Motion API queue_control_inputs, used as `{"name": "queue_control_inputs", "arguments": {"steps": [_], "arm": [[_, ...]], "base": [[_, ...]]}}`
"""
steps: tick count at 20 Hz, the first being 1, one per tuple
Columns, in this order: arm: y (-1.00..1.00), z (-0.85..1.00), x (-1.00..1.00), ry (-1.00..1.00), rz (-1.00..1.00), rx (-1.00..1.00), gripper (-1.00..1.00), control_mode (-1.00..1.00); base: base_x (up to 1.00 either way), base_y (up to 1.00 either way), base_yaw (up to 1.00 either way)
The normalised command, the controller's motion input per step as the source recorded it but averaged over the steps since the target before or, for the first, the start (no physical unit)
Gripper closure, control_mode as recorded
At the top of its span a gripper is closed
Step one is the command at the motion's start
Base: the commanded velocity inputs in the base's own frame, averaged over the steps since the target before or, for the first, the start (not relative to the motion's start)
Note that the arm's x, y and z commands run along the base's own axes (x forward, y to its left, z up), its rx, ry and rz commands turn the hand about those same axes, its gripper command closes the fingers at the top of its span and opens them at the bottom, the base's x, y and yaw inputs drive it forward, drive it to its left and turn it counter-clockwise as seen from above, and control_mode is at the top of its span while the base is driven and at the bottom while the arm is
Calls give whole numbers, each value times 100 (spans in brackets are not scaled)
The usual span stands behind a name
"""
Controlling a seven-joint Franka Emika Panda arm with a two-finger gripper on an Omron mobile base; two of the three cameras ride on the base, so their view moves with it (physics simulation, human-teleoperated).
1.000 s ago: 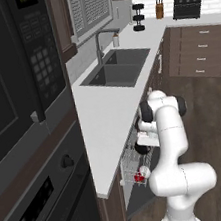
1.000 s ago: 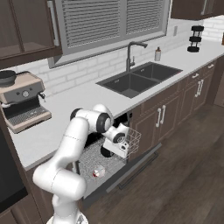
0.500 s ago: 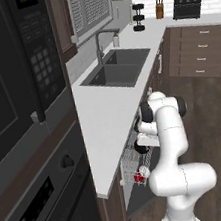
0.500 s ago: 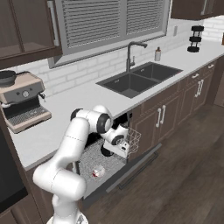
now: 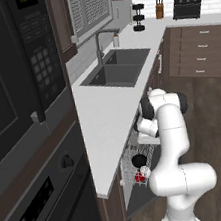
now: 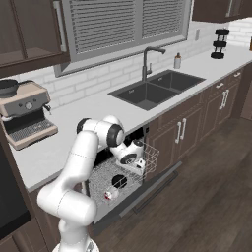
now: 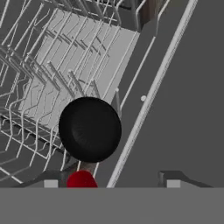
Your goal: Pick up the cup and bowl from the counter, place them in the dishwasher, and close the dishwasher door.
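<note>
Bowl (image 7: 89, 129) and cup (image 7: 81, 180) lie in the dishwasher rack (image 7: 52, 83); we judge only the door (image 6: 147, 189) remains; tool (image 7: 109, 178) fingers apart, empty.

Shallow round black bowl (image 7: 89, 129) and small red tapered cup (image 7: 82, 180) sat side by side in white wire rack (image 7: 52, 65), below the bench (image 5: 107, 108).

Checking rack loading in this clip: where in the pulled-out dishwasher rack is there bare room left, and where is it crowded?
Bare: the rack's inner stretch toward the cavity, beyond the bowl. Crowded: the outer edge, where bowl and cup sit close together, with the gripper just above them.
</note>
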Motion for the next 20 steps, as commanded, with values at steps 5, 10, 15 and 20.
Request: {"name": "queue_control_inputs", "arguments": {"steps": [5,10,15,20], "arm": [[0,-14,-31,-13,4,2,-100,-100],[0,-48,-5,-4,2,9,-100,-100],[12,-30,34,-2,0,23,-100,-100],[37,-30,69,0,0,29,-100,-100]], "base": [[0,0,0],[0,0,0],[0,0,0],[0,0,0]]}}
